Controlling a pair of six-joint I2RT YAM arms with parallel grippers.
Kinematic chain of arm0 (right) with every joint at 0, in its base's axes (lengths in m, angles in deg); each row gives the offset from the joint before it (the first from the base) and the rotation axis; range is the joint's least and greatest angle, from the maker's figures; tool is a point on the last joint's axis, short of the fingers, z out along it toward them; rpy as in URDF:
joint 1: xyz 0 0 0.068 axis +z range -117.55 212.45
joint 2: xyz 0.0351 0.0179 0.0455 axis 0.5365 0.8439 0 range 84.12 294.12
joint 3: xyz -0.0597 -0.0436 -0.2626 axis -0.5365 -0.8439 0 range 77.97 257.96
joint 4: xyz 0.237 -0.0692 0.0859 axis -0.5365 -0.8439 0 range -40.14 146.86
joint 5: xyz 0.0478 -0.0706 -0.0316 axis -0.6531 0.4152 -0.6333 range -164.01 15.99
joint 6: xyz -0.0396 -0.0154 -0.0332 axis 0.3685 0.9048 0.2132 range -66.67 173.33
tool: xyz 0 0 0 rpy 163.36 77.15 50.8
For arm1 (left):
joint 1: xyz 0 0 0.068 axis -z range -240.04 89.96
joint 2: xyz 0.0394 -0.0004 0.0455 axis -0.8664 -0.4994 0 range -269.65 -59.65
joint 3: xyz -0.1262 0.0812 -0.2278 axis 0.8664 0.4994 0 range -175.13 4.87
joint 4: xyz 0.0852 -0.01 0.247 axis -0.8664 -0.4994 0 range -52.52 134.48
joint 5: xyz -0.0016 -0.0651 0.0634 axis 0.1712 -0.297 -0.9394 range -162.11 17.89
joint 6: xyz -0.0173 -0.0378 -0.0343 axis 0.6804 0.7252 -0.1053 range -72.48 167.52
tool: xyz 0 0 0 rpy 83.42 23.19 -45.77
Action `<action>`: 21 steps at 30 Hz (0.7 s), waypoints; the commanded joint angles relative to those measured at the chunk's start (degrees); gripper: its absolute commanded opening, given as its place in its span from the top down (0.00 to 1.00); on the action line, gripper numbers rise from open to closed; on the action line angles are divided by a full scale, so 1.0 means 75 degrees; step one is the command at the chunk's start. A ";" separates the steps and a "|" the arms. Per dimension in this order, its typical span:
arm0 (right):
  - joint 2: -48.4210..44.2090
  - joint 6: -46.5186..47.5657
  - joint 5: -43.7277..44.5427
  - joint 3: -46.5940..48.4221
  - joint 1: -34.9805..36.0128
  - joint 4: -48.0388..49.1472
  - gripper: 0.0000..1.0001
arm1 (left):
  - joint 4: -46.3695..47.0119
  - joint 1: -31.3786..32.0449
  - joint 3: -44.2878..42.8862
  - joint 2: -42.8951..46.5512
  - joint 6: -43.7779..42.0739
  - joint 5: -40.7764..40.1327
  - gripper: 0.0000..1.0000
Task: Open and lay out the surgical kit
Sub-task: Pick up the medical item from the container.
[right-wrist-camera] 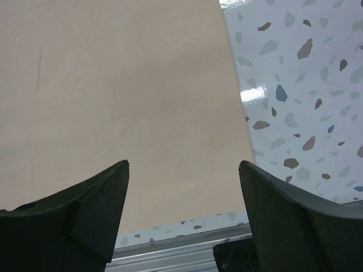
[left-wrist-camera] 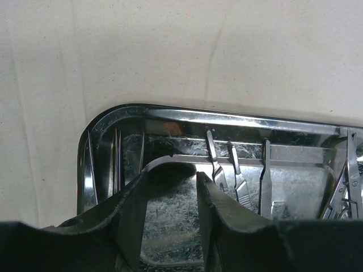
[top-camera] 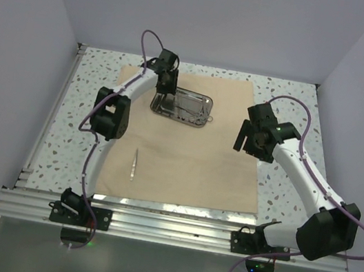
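- Surgical kit wrap (top-camera: 191, 165) is lying spread flat across the counter (top-camera: 294, 92).
- Steel tray (top-camera: 202, 99) is sitting upper centre on it, holding slim instruments (left-wrist-camera: 265, 170).
- 1 pair of tweezers (top-camera: 134, 164) is lying lower left of it.
- Left pincer (left-wrist-camera: 181, 170) is sitting inside the tray, narrowly parted.
- Right pincer (right-wrist-camera: 184, 164) is hovering spread wide over the wrap's right edge.

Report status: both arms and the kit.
Left fingers open, inside tray end. Right fingers open, empty, over cloth edge. Cloth spread, one slim tool laid out. Nothing blocking.
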 commanded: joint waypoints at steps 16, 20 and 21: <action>-0.0008 -0.0204 0.0075 0.0067 0.0008 0.0064 0.19 | 0.0441 -0.0255 0.0190 0.0674 -0.0240 0.0162 0.58; -0.0102 -0.0240 0.0122 -0.0038 0.0020 0.0053 0.19 | 0.0710 -0.0255 0.0519 0.0908 -0.0240 0.0232 0.58; -0.0125 -0.0240 0.0122 -0.0062 0.0008 0.0053 0.19 | 0.0746 -0.0255 0.0542 0.0920 -0.0240 0.0256 0.59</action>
